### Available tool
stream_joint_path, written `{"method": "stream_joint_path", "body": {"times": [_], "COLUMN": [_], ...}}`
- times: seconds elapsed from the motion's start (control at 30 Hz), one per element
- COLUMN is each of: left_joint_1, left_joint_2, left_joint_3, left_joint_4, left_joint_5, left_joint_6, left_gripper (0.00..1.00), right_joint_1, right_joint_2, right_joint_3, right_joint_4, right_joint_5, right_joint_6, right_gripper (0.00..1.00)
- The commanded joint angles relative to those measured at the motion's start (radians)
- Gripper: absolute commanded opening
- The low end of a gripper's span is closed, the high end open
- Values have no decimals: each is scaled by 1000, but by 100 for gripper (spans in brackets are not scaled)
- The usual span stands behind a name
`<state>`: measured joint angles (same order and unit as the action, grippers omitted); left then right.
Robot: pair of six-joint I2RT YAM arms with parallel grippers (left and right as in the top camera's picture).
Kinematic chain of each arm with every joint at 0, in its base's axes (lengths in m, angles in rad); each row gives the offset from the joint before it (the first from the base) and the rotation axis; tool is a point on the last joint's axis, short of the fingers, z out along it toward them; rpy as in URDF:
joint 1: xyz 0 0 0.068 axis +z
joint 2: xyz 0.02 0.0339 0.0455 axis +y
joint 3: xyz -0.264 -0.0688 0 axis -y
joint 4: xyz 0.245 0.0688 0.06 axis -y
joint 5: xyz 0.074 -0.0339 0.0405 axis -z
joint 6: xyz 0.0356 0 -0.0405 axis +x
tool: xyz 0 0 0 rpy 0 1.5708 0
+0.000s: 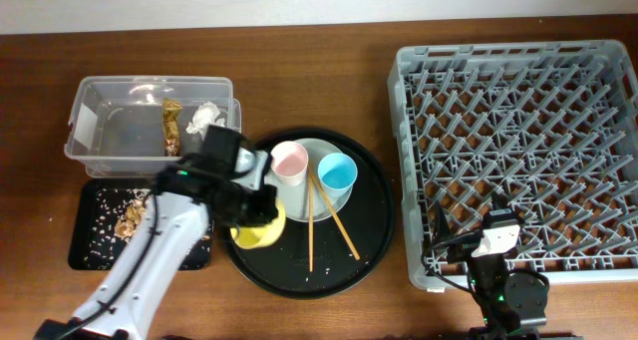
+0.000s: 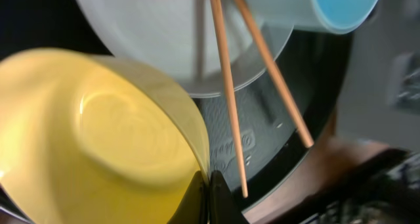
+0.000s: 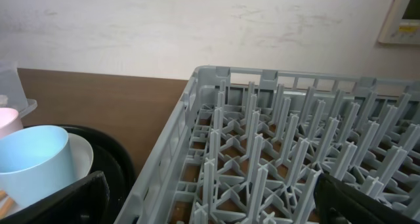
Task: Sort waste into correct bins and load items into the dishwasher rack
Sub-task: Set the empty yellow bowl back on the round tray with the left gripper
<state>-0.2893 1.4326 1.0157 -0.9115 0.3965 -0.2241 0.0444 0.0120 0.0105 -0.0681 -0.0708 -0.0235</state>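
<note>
Over the left edge of the round black tray (image 1: pixel 374 230), your left claw (image 2: pixel 209 196) is pinched shut on the rim of the yellow bowl (image 2: pixel 98 132), one finger inside the wall and one outside. The bowl sits tilted in that grip, and I can't tell if its bottom is touching the tray or not.

It looks like glossy hard plastic, so I'd guess light and stiff but kinda slick. Since you only have a thin edge, it could pivot or slide if you swing fast. Bite deeper on the wall if it starts to droop.

The chopsticks (image 1: pixel 311 225) lie across the grey-green plate (image 1: pixel 321 202) just beside the bowl, with the pink cup (image 1: pixel 290 162) and blue cup (image 1: pixel 337 170) on it, so watch your clearance.

Your right claw (image 1: pixel 488 230) is spread wide and holding nothing, by the front-left corner of the dishwasher rack (image 1: pixel 518 131).
</note>
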Motion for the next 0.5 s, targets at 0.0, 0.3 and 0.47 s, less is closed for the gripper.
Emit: {"method": "stream_joint_path", "body": {"times": [0.0,0.3,0.47], "left_joint_1": [-122,-195,-195], "left_joint_2": [-16,-16,-16], "left_joint_3": [13,13,13], "left_joint_4": [-24,-96,-89], "left_joint_5": [-180,-288,-255], "left_joint_6": [-68,-105,-105], "left_gripper": [1,0,2], "right_joint_1": [-6,-6,-6], "right_joint_2": [-6,-6,-6], "right_joint_3": [-5,-5,-5], "right_joint_4": [-6,-6,-5], "right_joint_5": [4,4,0], "right_joint_6": [2,2,3], "right_gripper": [98,98,98]}}
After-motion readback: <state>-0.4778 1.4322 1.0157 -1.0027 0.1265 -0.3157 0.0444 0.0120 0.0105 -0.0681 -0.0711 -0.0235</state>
